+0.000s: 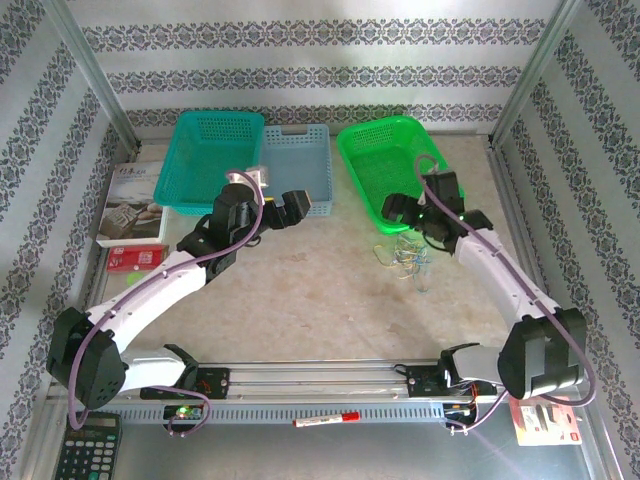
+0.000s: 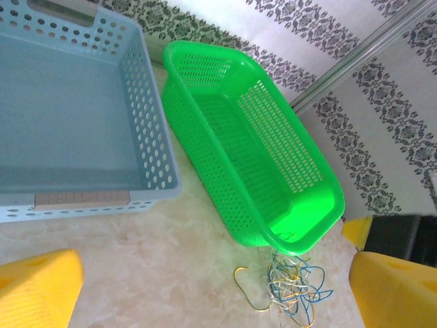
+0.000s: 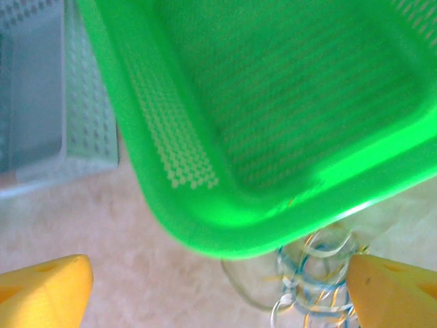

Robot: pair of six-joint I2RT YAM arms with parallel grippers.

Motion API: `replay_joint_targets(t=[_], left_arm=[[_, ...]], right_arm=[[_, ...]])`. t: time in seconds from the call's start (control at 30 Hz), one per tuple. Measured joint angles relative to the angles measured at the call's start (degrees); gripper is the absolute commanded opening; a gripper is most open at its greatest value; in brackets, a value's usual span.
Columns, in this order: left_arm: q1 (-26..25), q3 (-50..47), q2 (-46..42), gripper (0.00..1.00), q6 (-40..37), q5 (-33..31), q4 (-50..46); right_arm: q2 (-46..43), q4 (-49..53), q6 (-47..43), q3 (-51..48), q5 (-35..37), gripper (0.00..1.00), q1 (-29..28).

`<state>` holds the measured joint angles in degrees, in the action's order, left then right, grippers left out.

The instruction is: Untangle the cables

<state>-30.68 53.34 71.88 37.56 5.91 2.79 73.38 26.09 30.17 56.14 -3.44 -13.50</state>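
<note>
my right arm reaches forward and bends down, right claw (image 1: 403, 210) spread wide over the cables (image 1: 405, 258), bunched just beside the green basket (image 1: 347, 165); left claw (image 1: 295, 205) wide too, near the blue basket (image 1: 318, 140).

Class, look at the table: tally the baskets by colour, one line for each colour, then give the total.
teal basket: 1
blue basket: 1
green basket: 1
Total: 3
</note>
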Motion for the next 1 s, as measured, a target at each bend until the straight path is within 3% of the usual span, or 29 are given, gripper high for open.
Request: replay_joint_targets(t=[0.17,0.37,0.77,1.0], left_arm=[[0.0,-1.18,-0.28,1.0,0.0,0.07,-0.09],[0.0,-2.38,-1.27,1.0,0.02,0.07,-0.26],[0.0,-3.04,-1.88,1.0,0.04,0.04,-0.28],[0.0,-3.32,-2.78,1.0,0.07,0.04,-0.31]], right_arm=[[0.85,-0.94,2.14,-3.3,-0.5,0.95,-4.0],[6.12,-3.87,2.97,-2.99,-0.48,0.95,-4.76],[19.15,-6.69,2.45,7.67,-0.59,0.93,-5.05],[14.69,-7.8,0.94,5.11,-1.95,0.92,-6.64]])
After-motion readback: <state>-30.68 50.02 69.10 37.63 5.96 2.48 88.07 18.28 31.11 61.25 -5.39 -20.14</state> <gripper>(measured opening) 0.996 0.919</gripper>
